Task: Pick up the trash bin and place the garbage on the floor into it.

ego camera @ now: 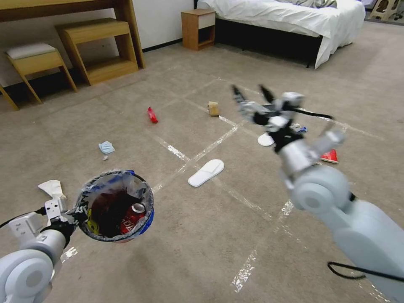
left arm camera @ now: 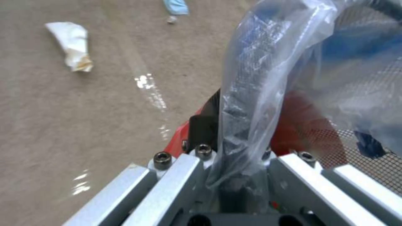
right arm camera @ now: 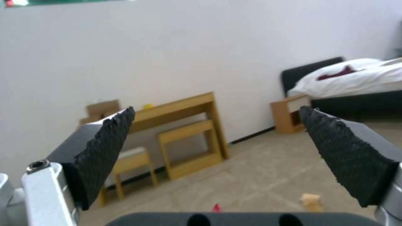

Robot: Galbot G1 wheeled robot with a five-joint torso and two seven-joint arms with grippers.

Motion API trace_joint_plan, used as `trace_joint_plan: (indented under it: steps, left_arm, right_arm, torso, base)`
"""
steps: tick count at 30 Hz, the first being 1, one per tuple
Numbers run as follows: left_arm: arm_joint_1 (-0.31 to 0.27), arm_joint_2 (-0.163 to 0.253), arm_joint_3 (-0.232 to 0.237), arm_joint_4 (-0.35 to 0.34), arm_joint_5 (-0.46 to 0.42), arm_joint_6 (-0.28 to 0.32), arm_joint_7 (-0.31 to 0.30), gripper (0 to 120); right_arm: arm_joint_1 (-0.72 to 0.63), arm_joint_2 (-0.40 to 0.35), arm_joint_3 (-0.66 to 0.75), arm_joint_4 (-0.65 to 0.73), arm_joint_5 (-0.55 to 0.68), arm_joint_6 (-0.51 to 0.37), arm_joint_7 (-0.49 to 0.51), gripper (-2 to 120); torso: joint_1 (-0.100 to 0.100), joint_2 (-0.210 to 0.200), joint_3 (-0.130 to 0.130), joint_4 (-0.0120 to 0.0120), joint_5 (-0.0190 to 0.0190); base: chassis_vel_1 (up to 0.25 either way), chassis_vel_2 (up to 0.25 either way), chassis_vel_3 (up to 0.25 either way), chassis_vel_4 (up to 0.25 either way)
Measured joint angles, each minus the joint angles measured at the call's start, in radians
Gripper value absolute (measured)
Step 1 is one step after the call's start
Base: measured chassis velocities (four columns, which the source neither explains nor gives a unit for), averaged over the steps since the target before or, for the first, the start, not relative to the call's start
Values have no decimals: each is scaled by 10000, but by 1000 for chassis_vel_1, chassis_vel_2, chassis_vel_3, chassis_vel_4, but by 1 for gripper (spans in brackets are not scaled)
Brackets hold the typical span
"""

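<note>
Red-based trash bin (ego camera: 115,206) hangs from left gripper (left arm camera: 234,175), seemingly clamped.

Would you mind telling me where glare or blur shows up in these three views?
Head view: the tape strips on the floor glint white. Left wrist view: the trash bin, clamped at its rim by the left gripper, is close and soft, its plastic liner catching highlights. Right wrist view: the open right gripper is sharp, the bed behind hazy.
</note>
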Motion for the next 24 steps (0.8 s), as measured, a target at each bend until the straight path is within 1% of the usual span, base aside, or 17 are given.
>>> trace_joint_plan:
  steps: [1,2,3,4,5,6,7,10,11,13,14,16,17,19,20,21,24]
  left_arm:
    - [292,-200,-277,-177,119,-44,49,1]
    - [375,-268,-364,-242,167,-59,58,1]
    - [375,-268,-364,-242,167,-59,58,1]
    - [404,-292,-402,-270,187,-63,62,1]
    - [443,-315,-455,-302,217,-79,80,1]
    - [443,-315,-455,-302,217,-79,80,1]
    - [473,-322,-501,-312,240,-110,104,1]
    - [571,-371,-657,-319,312,-201,150,1]
    - [571,-371,-657,-319,312,-201,150,1]
    - [644,-418,-732,-314,456,-305,222,1]
    - [644,-418,-732,-314,456,-305,222,1]
    - [674,-482,-739,-275,596,-396,290,1]
    - [674,-482,-739,-275,596,-396,290,1]
    - [691,-556,-711,-211,803,-491,370,1]
    - [691,-573,-697,-186,853,-509,388,1]
    - [691,-573,-697,-186,853,-509,388,1]
    - [673,-604,-672,-46,977,-589,418,1]
  right_arm:
    - [-316,158,388,17,-135,0,7,100]
    - [-732,237,834,115,-302,40,6,100]
    - [-732,237,834,115,-302,40,6,100]
    - [-1070,284,1233,225,-426,55,-2,100]
    - [-1602,352,1844,423,-596,75,-7,100]
    - [-1602,352,1844,423,-596,75,-7,100]
    - [-1936,401,2201,541,-730,68,-4,100]
    - [-3234,673,3215,847,-1489,47,177,100]
    - [-3234,673,3215,847,-1489,47,177,100]
    - [-4336,1002,3727,942,-2155,149,264,100]
    - [-4336,1002,3727,942,-2155,149,264,100]
    - [-5110,1357,3875,920,-2934,371,323,100]
    - [-5110,1357,3875,920,-2934,371,323,100]
    - [-5766,1869,3866,808,-3913,739,302,100]
    - [-5939,2045,3820,787,-4126,799,294,100]
    - [-5939,2045,3820,787,-4126,799,294,100]
    - [-6412,2705,3543,623,-4823,1037,302,100]
  torso:
    - [0,1,0,21,2]
    - [0,1,0,21,3]
    - [0,1,0,21,3]
    - [0,0,0,20,-2]
    - [0,0,0,7,-6]
    - [0,0,0,7,-6]
    - [0,0,0,-3,-3]
    - [0,0,0,0,-2]
    - [0,0,0,0,-2]
    - [0,1,-1,6,-2]
    - [0,1,-1,6,-2]
    - [0,0,0,4,-2]
    - [0,0,0,4,-2]
    - [0,1,0,5,-2]
    - [0,1,0,5,-3]
    - [0,1,0,5,-3]
    - [0,0,0,5,-5]
  base:
    - [0,0,0,0]
    - [0,0,0,0]
    - [0,0,0,0]
    - [0,0,0,0]
    - [0,0,0,0]
    - [0,0,0,0]
    - [0,0,0,0]
    - [0,0,0,0]
    - [0,0,0,0]
    - [0,0,0,0]
    - [0,0,0,0]
    - [0,0,0,0]
    - [0,0,0,0]
    - [0,0,0,0]
    - [0,0,0,0]
    - [0,0,0,0]
    - [0,0,0,0]
